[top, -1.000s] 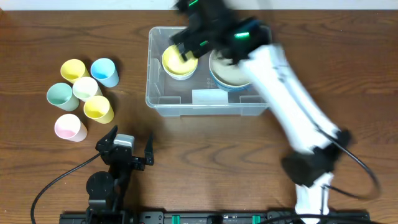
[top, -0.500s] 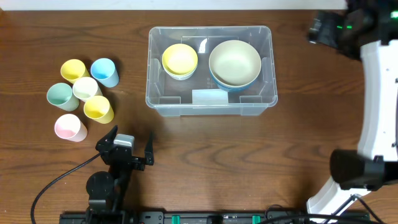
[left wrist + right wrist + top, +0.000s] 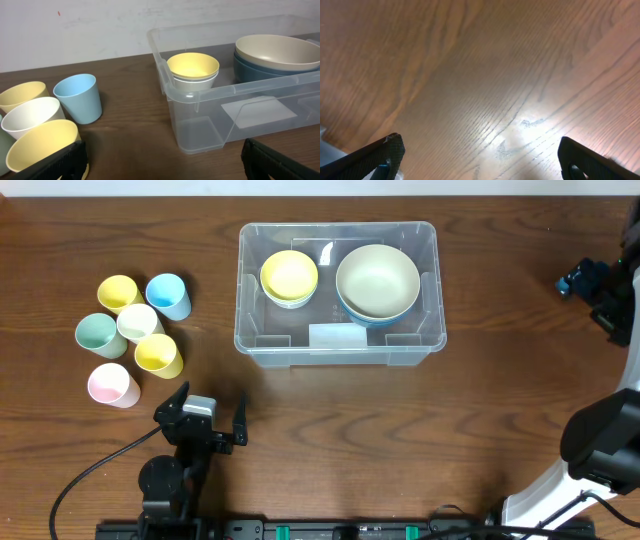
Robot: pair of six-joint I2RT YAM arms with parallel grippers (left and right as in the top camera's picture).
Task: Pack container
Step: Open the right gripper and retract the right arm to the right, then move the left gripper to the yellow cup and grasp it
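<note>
The clear container (image 3: 340,357) stands at the table's back middle. Inside it a yellow bowl (image 3: 289,277) tops a small stack on the left. On the right a large beige bowl (image 3: 377,280) nests in a blue one. My left gripper (image 3: 210,412) rests near the front edge, open and empty, well short of the container. From its wrist I see the container's near rim (image 3: 235,91), the yellow bowl (image 3: 192,67) and the left gripper (image 3: 162,162) with bare wood between its fingers. My right gripper (image 3: 598,288) hangs at the far right, open over bare table (image 3: 482,160).
Several pastel cups cluster at the left: yellow (image 3: 117,292), blue (image 3: 168,295), green (image 3: 97,334), white (image 3: 137,322), a second yellow (image 3: 158,354) and pink (image 3: 112,384). The blue cup (image 3: 77,97) is also in the left wrist view.
My right arm has swung from above the yellow bowl in the container out to the table's far right edge. The left arm, bowls and cups have not moved.
</note>
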